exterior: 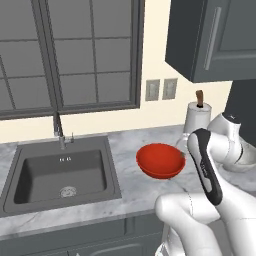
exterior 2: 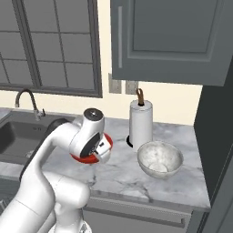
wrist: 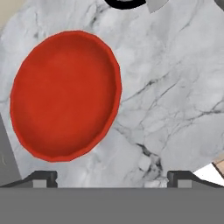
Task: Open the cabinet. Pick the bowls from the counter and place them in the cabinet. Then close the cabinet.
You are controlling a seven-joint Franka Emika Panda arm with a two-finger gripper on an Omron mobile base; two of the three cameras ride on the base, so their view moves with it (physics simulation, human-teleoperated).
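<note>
Gripper (wrist: 112,178): jaws spread wide, nothing between them, hanging above the marble with its two dark tips apart at the bottom of the hand view.
Sink (exterior: 15,165): dark grey basin at the far left, faucet (exterior: 58,131) behind it, set into the counter (exterior 2: 182,186).
Red bowl (wrist: 64,94): upright on the counter, right of the sink; in the hand view it lies left of the midline between the tips, untouched.
Paper-towel roll (exterior 2: 140,123): standing upright near the wall, behind the bowls.
Marbled bowl (exterior 2: 159,159): upright on the counter, just in front of the roll, well apart from the red bowl.
Wall cabinet (exterior 2: 173,41): grey, door shut, hung above the roll.
</note>
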